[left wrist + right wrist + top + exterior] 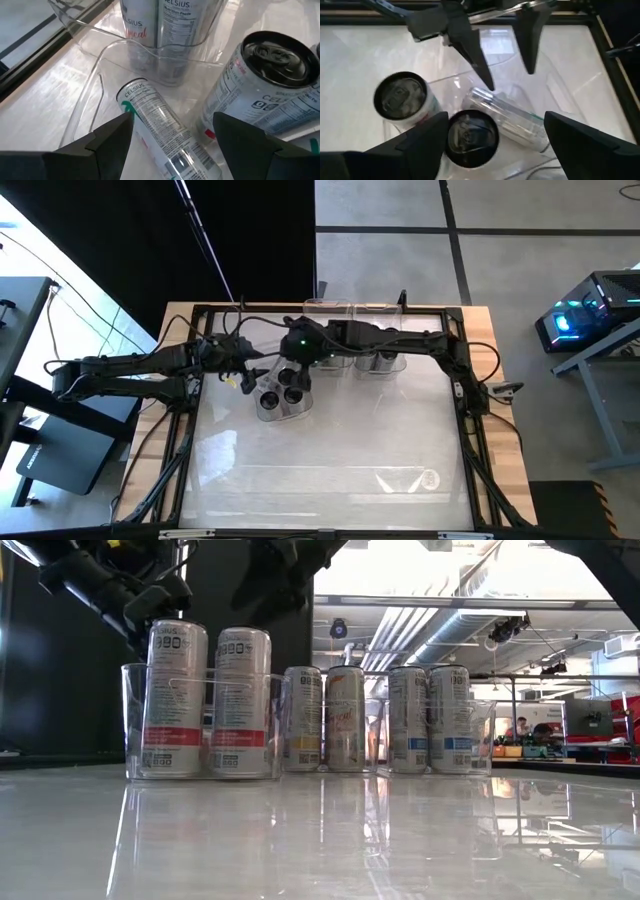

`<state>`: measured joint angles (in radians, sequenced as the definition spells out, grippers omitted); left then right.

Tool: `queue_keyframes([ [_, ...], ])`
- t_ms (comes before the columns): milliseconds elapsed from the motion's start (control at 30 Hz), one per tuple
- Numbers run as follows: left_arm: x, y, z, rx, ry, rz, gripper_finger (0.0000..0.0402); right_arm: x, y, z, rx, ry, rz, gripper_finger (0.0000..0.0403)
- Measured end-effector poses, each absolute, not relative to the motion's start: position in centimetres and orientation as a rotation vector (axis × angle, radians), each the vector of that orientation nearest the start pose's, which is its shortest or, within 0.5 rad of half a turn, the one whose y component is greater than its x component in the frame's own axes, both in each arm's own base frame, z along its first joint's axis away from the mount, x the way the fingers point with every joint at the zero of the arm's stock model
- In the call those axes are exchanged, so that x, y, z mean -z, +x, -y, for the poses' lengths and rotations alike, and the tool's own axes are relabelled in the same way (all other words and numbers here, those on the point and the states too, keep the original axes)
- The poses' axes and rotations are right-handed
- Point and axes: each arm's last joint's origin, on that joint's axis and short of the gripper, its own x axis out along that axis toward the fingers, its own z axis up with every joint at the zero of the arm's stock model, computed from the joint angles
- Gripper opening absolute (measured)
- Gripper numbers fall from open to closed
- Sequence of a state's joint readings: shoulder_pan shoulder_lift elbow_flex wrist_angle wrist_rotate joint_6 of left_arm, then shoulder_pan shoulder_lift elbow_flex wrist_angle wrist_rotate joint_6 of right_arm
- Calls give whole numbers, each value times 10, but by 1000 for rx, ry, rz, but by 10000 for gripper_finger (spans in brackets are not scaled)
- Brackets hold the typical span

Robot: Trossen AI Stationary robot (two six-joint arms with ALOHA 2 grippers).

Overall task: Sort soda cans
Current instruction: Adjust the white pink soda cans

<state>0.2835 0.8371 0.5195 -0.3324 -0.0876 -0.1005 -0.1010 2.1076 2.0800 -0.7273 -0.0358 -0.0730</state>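
A clear bin (262, 412) left of the table's middle holds two upright soda cans (400, 97) (470, 135) with dark tops. A third can (160, 130) lies on its side on the bin's floor beside them. My left gripper (172, 116) hangs open and slants down over the lying can, with its fingers clear of the can. My right gripper (495, 114) hovers open above the upright cans, coming from the far right. In the right wrist view the left gripper (510, 80) shows opposite it. In the low view the two upright cans (175, 700) (240, 700) stand in the near bin.
Two more clear bins (327, 308) (378, 308) stand at the table's far edge, each with upright cans (345, 718) (407, 718) in it. A dark frame (470, 410) borders the white table top.
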Motion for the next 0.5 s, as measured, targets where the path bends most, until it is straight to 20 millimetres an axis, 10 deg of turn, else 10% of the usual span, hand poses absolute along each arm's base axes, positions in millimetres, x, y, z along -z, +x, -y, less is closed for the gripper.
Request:
queue_keyframes([
  [500, -200, 167, -47, -255, -192, -600, 268, -327, 429, -13, 398, -274, -1006, 321],
])
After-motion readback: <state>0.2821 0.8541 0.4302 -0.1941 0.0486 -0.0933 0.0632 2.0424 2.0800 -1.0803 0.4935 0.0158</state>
